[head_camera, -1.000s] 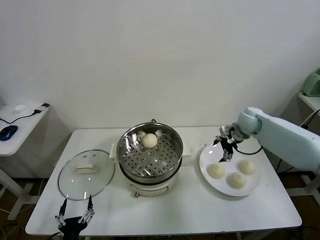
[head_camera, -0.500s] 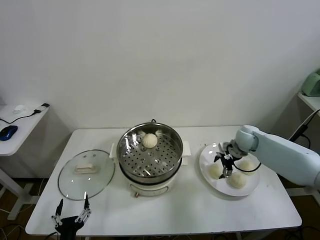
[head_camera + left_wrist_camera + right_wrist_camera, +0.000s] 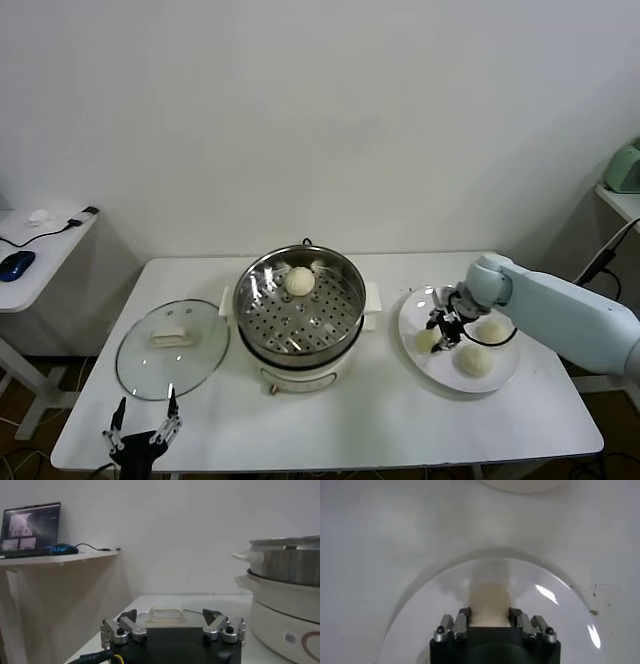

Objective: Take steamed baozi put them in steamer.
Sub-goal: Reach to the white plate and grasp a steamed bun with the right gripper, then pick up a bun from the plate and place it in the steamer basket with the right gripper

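The steamer (image 3: 252,292) stands mid-table with one baozi (image 3: 299,280) on its perforated tray. Three baozi lie on a white plate (image 3: 506,374) to its right: one at the left (image 3: 427,342), one in front (image 3: 474,360), one at the back (image 3: 493,331). My right gripper (image 3: 440,333) is down on the left one. In the right wrist view its fingers (image 3: 464,620) press both sides of that baozi (image 3: 490,602), which rests on the plate (image 3: 555,610). My left gripper (image 3: 140,435) is open and empty at the table's front left edge.
A glass lid (image 3: 172,348) lies flat left of the steamer; its handle (image 3: 167,614) shows just beyond my left gripper (image 3: 170,619), with the steamer's white base (image 3: 285,615) to one side. A side table with a mouse (image 3: 16,264) stands far left.
My right gripper came down from behind the plate onto the left baozi and closed round it. The left gripper shifted slightly at the table's front edge.
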Controlling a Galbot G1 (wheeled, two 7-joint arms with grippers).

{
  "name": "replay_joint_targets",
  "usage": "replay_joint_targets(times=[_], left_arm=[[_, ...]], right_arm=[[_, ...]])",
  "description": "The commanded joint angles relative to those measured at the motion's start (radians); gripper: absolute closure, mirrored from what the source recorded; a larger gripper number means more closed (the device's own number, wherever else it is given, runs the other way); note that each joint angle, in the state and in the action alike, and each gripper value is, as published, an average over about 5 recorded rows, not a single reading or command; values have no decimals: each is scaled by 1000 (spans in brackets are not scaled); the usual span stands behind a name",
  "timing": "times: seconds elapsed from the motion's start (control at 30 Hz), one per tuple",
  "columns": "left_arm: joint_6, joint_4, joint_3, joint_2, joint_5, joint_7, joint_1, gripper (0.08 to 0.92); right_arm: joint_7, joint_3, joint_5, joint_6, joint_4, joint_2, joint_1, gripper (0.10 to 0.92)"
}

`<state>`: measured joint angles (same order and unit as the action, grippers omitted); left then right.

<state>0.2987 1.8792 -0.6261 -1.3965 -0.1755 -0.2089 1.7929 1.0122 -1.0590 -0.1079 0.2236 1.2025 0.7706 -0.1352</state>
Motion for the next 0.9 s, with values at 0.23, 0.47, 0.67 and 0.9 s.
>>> replay_joint_targets(times=[0.23, 0.47, 0.67, 0.9], left_arm=[[-7, 7, 13, 6, -2, 0, -12, 177], [-12, 4, 25, 4, -1, 0, -21, 177], [-13, 6, 30, 0, 0, 0, -25, 177], [-8, 10, 24, -1, -2, -3, -20, 177]], right_arm=[[171, -206, -154, 22, 116, 117, -561, 517], [126, -351, -373, 90, 246, 274, -742, 516], [45, -421, -483, 160, 258, 441, -708, 516], [-151, -418, -528, 231, 157, 585, -552, 516]])
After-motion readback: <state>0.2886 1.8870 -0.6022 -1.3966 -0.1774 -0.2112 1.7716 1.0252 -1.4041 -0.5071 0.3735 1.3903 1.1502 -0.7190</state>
